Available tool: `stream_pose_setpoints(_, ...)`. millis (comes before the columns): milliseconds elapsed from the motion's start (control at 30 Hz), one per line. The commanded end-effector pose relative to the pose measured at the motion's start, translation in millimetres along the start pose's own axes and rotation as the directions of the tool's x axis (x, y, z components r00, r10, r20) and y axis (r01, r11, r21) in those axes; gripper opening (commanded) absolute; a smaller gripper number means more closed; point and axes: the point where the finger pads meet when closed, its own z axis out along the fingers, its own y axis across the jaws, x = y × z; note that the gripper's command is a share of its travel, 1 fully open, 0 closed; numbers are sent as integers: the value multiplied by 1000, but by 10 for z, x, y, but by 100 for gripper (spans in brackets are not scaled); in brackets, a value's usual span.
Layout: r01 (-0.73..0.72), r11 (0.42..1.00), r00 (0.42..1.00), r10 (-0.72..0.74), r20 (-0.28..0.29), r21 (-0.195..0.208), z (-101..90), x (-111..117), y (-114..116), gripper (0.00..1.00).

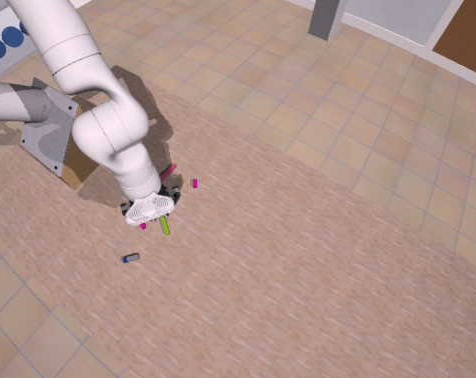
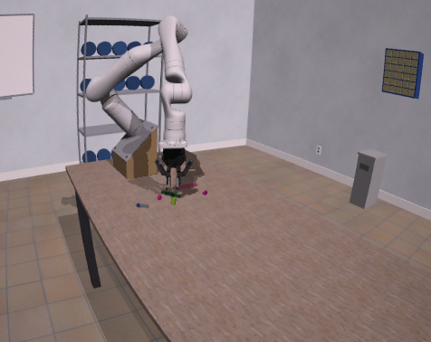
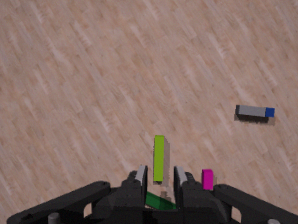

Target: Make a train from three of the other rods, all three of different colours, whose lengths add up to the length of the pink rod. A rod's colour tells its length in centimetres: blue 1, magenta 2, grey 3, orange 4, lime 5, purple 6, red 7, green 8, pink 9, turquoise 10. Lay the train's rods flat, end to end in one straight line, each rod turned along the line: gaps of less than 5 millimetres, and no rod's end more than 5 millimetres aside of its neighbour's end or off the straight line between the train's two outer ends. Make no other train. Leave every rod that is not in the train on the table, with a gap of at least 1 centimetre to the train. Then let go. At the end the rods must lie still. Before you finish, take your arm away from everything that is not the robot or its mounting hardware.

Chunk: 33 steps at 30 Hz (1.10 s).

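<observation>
My gripper is partly open, low over the green rod; no rod shows gripped. The lime rod lies flat in front of the fingers, its near end close to the green rod. The grey rod and blue rod lie end to end. One magenta rod lies beside the gripper. The hand hides the green rod in the top view.
The pink rod lies behind the gripper, nearer the base. Another magenta rod lies apart from the others. A small grey patch shows between the fingers; I cannot tell what it is.
</observation>
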Motion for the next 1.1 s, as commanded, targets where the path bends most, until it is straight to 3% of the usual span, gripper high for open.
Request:
stream_pose_setpoints(0,-5,1000,1000,5,-4,7,62,17,-32,24)
stream_pose_setpoints(1067,-5,1000,1000,5,-4,6,395,20,-37,24)
